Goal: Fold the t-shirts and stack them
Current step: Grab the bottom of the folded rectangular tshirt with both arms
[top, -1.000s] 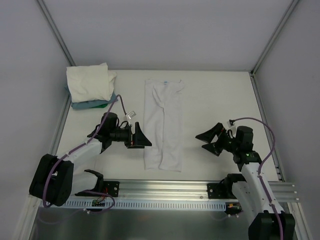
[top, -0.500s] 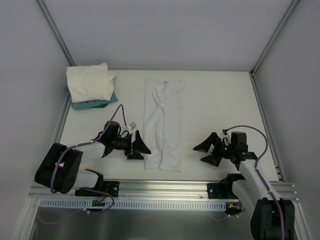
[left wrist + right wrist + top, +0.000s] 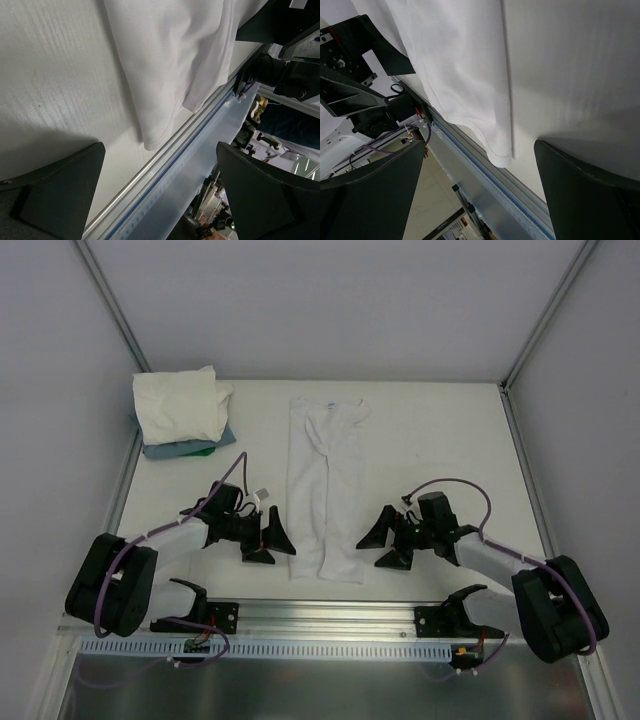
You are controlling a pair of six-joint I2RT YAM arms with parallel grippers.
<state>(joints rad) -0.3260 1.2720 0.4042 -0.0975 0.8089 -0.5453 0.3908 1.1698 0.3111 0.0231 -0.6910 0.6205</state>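
One white t-shirt [image 3: 327, 490], folded lengthwise into a long narrow strip, lies flat in the middle of the table. My left gripper [image 3: 272, 538] is low at its near left corner, open, with nothing between the fingers. My right gripper [image 3: 385, 540] is low at the near right corner, also open and empty. In the left wrist view the t-shirt [image 3: 170, 55] ends in a hem corner just ahead of the left gripper [image 3: 160, 200]. In the right wrist view the t-shirt [image 3: 460, 65] likewise stops short of the right gripper [image 3: 480, 195]. More folded t-shirts [image 3: 180, 405] are stacked at the back left.
The back-left stack rests on a teal-blue flat item [image 3: 185, 448]. An aluminium rail [image 3: 330, 615] runs along the table's near edge, close in front of the shirt's hem. Grey walls and metal posts enclose the table on three sides.
Both arms have dropped low and closed in on the shirt's near end. The right gripper swung left toward the near right corner; the left gripper moved nearer. Both stayed open.
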